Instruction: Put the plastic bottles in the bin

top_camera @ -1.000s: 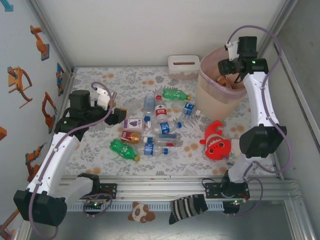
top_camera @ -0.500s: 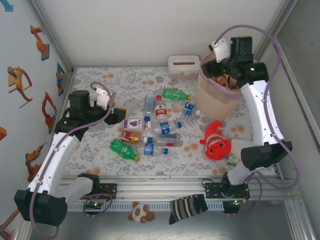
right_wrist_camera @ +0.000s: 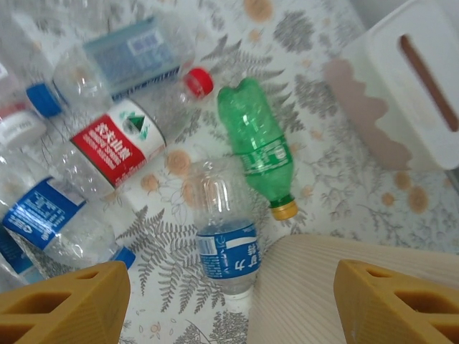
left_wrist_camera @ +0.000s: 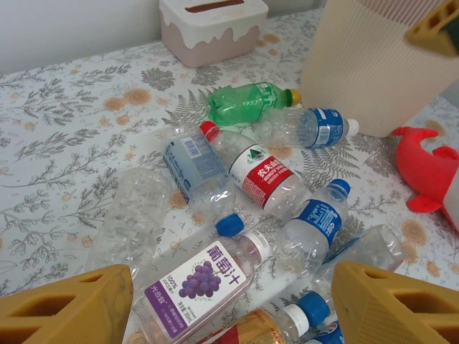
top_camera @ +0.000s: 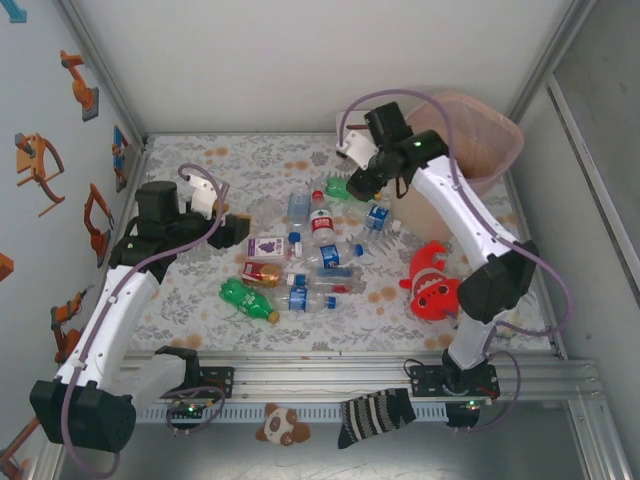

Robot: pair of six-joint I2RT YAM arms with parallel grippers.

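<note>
My left gripper point(left_wrist_camera: 233, 304) hangs wide and empty over the purple-labelled bottle point(left_wrist_camera: 197, 285). My right gripper point(right_wrist_camera: 229, 301), also wide and empty, hangs over a blue-labelled bottle point(right_wrist_camera: 226, 251), with the bin point(top_camera: 508, 140) at 3 o'clock.

The top camera is overlooking the floral desk point(top_camera: 330, 322); both wrist cameras are closely viewing several plastic bottles point(left_wrist_camera: 247, 102).

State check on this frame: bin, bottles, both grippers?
bin: upright, top open
green bottle: on its side, yellow cap on
red-label bottle: on its side, red cap on
grape-label bottle: on its side
tissue box: upright
left gripper: open, empty
right gripper: open, empty
</note>
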